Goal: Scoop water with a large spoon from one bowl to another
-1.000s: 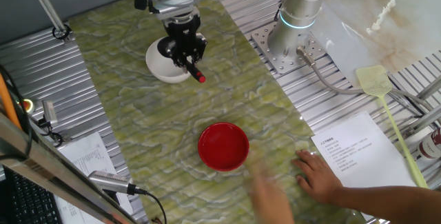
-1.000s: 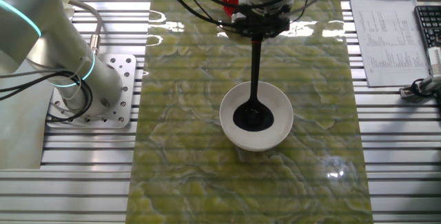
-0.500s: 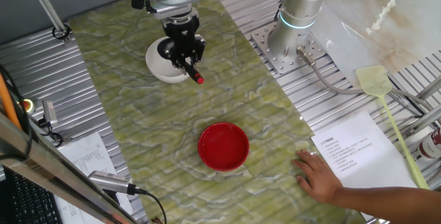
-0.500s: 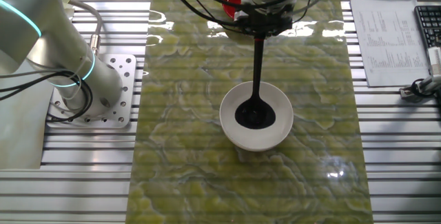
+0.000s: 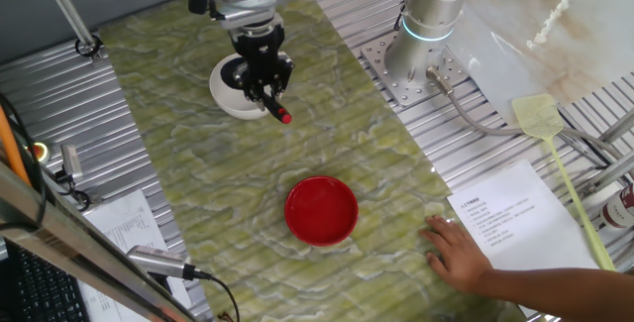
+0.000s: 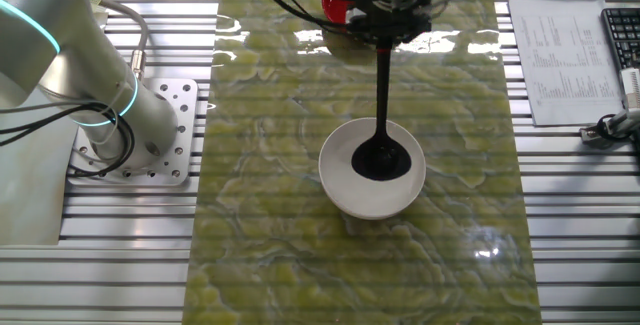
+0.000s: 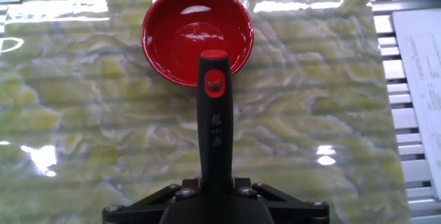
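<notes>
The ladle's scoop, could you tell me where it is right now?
In the other fixed view, the ladle's scoop sits inside the white bowl, right of its centre.

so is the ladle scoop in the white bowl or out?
In. The other fixed view shows the ladle scoop sitting inside the white bowl, handle rising to the gripper.

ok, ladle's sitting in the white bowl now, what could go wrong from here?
1. The person's hand rests on the mat close to the red bowl, roughly where the loaded ladle would arrive; contact seems possible.
2. The gripper holds the long handle far from the scoop, so tilt on the carry could spill water onto the mat.
3. Lifting against the white bowl wall could drag it.
</notes>
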Action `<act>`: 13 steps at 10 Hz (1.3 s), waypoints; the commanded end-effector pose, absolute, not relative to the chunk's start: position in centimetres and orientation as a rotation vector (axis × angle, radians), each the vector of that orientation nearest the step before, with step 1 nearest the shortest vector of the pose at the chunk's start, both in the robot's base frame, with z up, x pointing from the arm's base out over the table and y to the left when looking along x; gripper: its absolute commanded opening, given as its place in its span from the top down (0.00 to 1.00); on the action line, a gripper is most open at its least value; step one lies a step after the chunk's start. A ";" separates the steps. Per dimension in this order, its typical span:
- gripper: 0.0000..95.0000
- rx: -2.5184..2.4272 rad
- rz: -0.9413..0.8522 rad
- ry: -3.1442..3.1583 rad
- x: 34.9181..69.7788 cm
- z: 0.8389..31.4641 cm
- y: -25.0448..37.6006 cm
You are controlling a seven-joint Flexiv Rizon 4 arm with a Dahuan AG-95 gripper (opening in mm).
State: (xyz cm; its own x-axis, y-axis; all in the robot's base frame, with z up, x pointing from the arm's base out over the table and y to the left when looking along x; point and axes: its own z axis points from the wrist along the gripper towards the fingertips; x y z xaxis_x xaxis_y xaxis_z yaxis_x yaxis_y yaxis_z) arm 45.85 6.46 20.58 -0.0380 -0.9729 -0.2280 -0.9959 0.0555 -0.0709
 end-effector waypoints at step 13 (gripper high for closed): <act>1.00 -2.082 0.320 2.127 45.0 15.6 5.1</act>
